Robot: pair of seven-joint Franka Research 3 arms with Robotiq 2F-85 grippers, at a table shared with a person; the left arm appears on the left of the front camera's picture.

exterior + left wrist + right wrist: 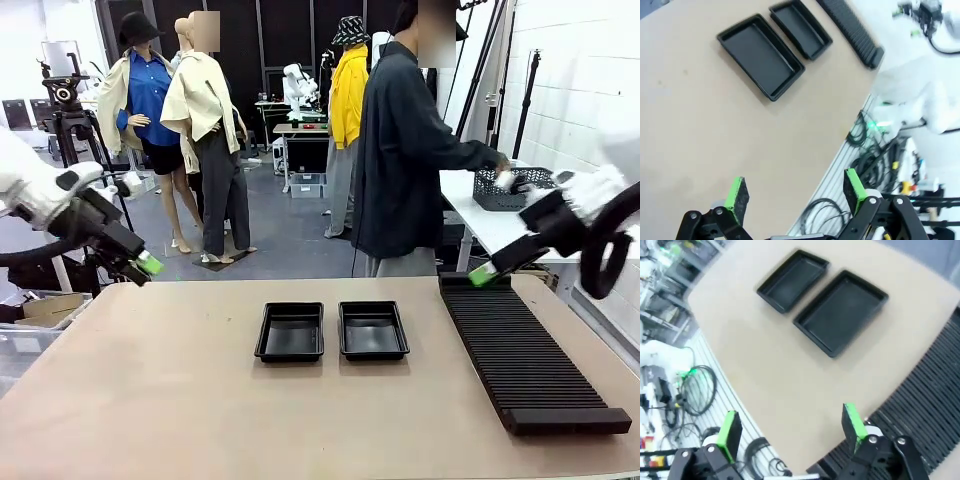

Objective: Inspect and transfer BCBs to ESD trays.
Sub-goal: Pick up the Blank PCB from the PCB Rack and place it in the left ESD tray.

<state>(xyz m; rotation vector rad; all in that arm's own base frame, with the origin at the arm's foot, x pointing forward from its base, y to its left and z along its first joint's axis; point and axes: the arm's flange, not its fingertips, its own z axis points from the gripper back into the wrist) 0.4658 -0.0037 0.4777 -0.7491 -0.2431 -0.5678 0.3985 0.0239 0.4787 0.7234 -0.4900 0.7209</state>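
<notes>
Front view alone takes in the whole layout: left tray (291, 338) and right tray (372, 335) sit side by side, just apart, in the middle of the table (150, 400). The rack (525, 350) lies to their right, running toward the near edge. A person (400, 150) stands at the far side with one hand (503, 178) at a basket (510, 190) on another table. The left gripper (148, 263) hangs by the table's far left corner and the right gripper (483, 273) high above the table. Each shows as little more than a green tip (no reading the jaw gap from here).

The wrist views supply that. The left gripper (795, 192) has its pads spread wide with nothing between them, above bare tabletop and the table's edge, with cables (865, 160) beyond. The right gripper (791, 427) is spread just as wide and holds nothing, over tabletop and rack slots. Both views look straight into the trays, whose floors show plain glossy black.

The right arm covers part of the basket in the front view, and the table hides the person's legs. The rack is cut off by the frame in both wrist views, and the right wrist view is soft with blur.
</notes>
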